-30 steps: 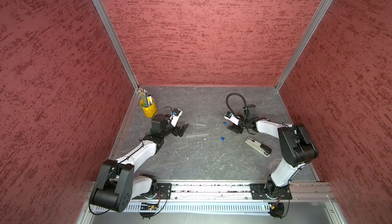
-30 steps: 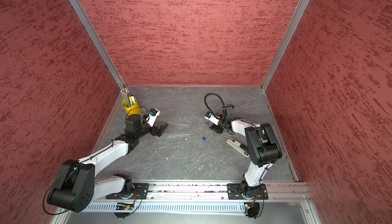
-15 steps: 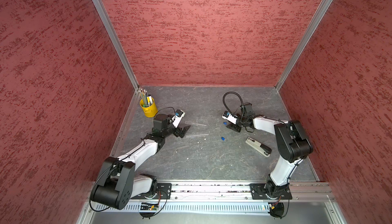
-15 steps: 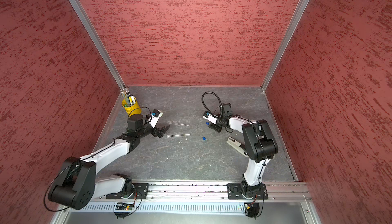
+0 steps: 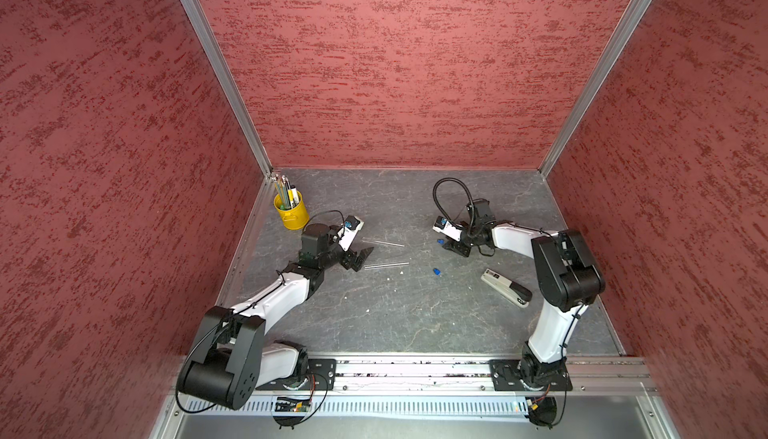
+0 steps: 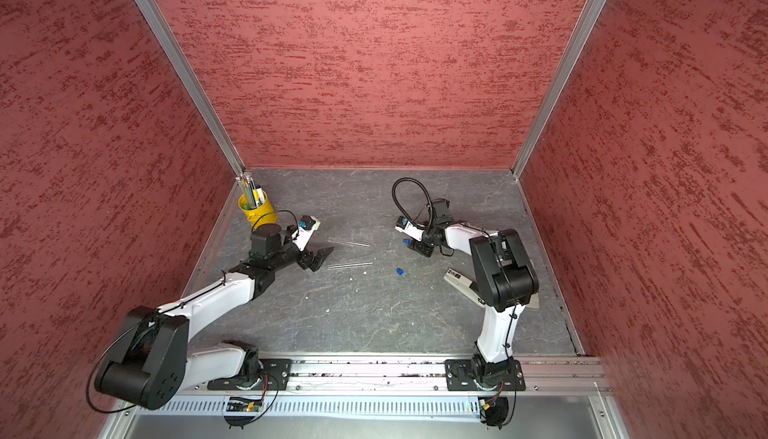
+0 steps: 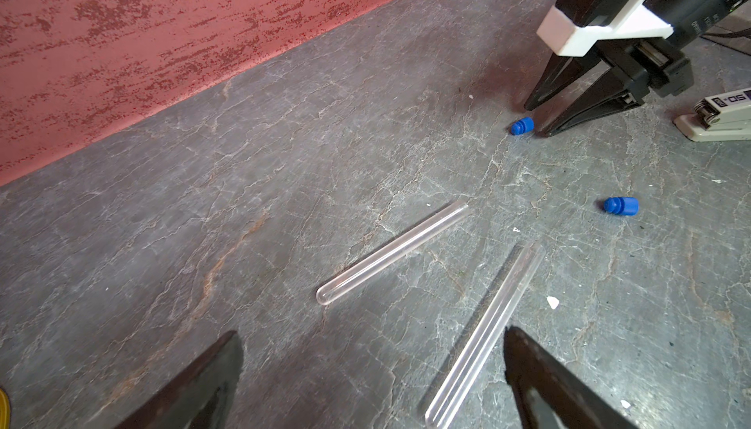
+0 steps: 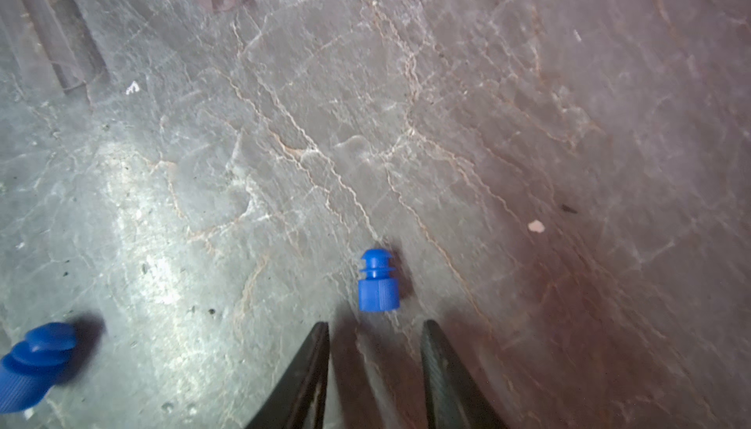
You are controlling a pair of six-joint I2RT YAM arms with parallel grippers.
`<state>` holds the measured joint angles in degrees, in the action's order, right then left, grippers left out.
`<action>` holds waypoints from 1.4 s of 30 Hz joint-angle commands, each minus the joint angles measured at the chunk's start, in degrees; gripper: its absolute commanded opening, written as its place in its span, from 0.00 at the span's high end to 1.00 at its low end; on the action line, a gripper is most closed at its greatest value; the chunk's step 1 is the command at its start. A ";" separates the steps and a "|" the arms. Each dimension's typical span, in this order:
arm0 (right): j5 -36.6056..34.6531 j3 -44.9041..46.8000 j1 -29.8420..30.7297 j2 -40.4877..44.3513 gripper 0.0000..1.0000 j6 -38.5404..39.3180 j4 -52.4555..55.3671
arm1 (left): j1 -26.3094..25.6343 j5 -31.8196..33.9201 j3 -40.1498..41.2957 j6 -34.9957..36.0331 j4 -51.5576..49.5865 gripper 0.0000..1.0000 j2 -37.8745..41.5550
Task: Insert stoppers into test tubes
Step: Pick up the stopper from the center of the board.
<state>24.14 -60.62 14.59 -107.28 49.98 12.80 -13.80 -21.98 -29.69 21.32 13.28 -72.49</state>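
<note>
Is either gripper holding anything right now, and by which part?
Nothing is held. The left gripper is open near the test tubes; the right gripper has its fingers apart, a blue stopper lying free just beyond their tips.

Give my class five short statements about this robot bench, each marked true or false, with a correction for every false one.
1. Both test tubes lie flat on the table. True.
2. One stopper sits in a tube. False: both stoppers lie loose on the table, apart from the tubes.
3. The right gripper holds a stopper. False: its jaws are apart and empty, and the nearest stopper lies just beyond its fingertips.
4. The left gripper is wide open and holds nothing. True.
5. The yellow cup lies tipped over. False: it stands upright with pens in it.
</note>
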 commanded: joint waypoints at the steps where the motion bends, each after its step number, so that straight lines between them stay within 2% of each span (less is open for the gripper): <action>1: -0.31 -1.98 0.58 -1.42 0.60 2.01 1.93 | -0.26 0.27 -1.09 0.52 -0.55 0.00 -0.53; 24: -0.50 -5.09 1.06 -4.28 0.63 3.35 4.55 | -0.44 0.86 -1.29 1.00 -1.12 0.01 -0.93; 42: -0.65 -5.56 1.41 -4.85 0.72 3.97 5.20 | -0.61 1.23 -1.70 1.17 -1.76 0.00 -1.39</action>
<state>23.97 -65.95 15.49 -111.18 52.03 16.60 -13.96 -20.84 -29.71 21.52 12.25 -73.19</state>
